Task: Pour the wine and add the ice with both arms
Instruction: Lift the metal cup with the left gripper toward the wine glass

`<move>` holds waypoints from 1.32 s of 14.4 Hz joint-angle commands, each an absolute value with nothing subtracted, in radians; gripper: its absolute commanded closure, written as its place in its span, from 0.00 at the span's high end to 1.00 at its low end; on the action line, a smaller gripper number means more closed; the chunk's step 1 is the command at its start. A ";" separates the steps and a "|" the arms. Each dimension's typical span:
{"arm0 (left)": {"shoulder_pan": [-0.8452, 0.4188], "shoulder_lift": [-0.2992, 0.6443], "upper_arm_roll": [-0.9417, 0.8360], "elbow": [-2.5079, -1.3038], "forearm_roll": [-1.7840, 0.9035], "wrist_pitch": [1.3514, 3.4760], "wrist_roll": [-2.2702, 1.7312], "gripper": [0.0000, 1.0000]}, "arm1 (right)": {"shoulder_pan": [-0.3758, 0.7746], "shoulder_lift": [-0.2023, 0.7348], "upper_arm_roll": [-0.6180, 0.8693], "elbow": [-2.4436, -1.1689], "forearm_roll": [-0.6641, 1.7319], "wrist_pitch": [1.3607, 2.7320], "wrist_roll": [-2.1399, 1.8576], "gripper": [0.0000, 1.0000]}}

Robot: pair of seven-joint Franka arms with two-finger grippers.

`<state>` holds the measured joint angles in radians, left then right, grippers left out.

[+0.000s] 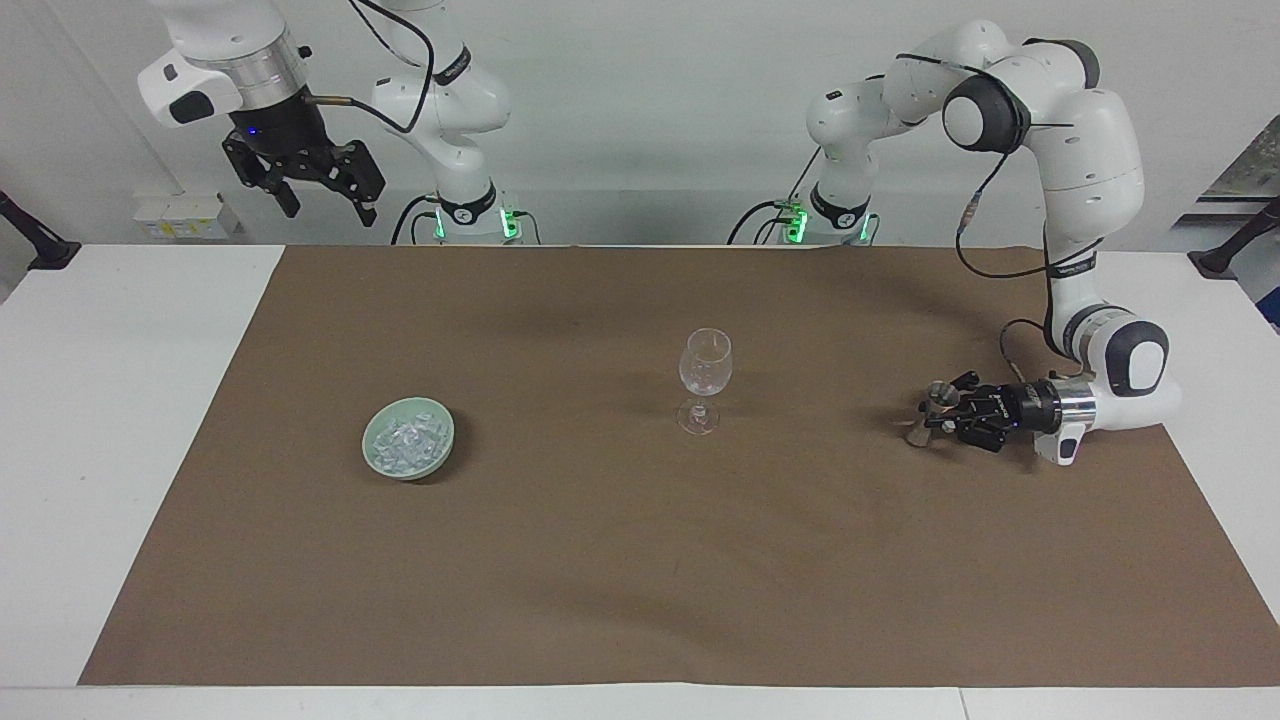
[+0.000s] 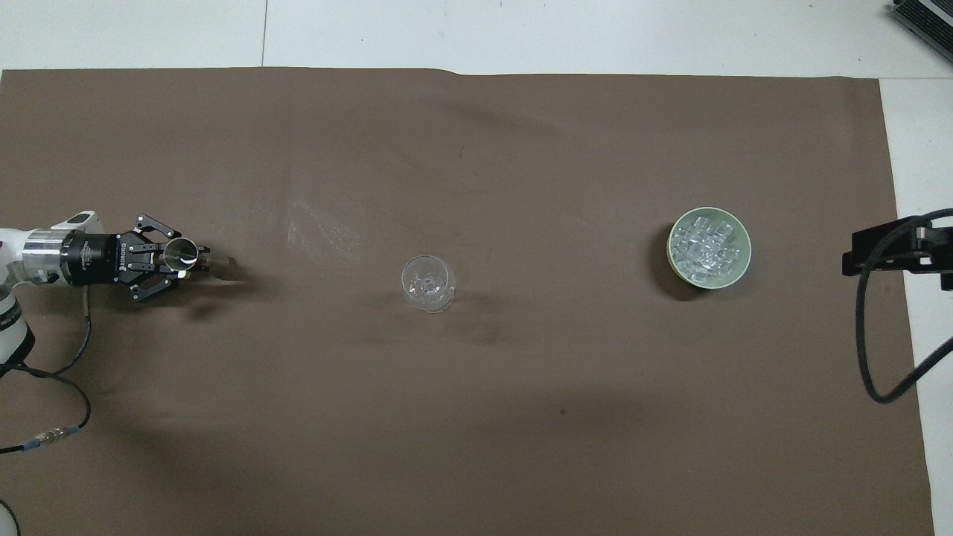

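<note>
A clear stemmed wine glass (image 1: 705,378) (image 2: 428,283) stands upright in the middle of the brown cloth. The ice (image 1: 406,440) (image 2: 707,246) is heaped in a pale green bowl (image 1: 446,440) (image 2: 745,257) toward the right arm's end. My left gripper (image 1: 940,408) (image 2: 186,257) lies sideways, low over the cloth at the left arm's end, shut on a small tilted metal measuring cup (image 1: 936,394) (image 2: 179,254). My right gripper (image 1: 330,212) waits open and empty, high above the right arm's end of the table.
The brown cloth (image 1: 640,560) covers most of the white table (image 1: 120,400). A black cable (image 2: 867,350) hangs from the right arm over that end of the table. Another cable (image 2: 71,372) trails by the left arm.
</note>
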<state>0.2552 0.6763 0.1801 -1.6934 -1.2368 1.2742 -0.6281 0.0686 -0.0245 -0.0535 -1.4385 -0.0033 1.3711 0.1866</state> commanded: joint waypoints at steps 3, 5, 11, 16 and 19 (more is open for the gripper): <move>0.255 0.592 0.189 -1.706 -1.247 1.250 -0.713 0.00 | 0.052 -0.041 -0.048 -1.457 0.012 1.361 0.153 1.00; 0.249 0.559 0.189 -1.709 -1.246 1.250 -0.742 0.00 | 0.052 -0.041 -0.048 -1.457 0.012 1.361 0.153 1.00; 0.229 0.470 0.189 -1.717 -1.239 1.247 -0.817 0.00 | 0.052 -0.041 -0.048 -1.457 0.012 1.362 0.155 1.00; 0.198 0.428 0.179 -1.743 -1.243 1.272 -0.845 0.00 | 0.052 -0.041 -0.046 -1.456 0.012 1.362 0.155 1.00; 0.178 0.402 0.146 -1.759 -1.246 1.330 -0.902 0.00 | 0.052 -0.041 -0.048 -1.456 0.012 1.362 0.155 1.00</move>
<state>0.1960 0.4532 0.1660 -1.7095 -1.2362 1.2761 -0.8566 0.0686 -0.0248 -0.0535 -1.4388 -0.0033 1.3708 0.1866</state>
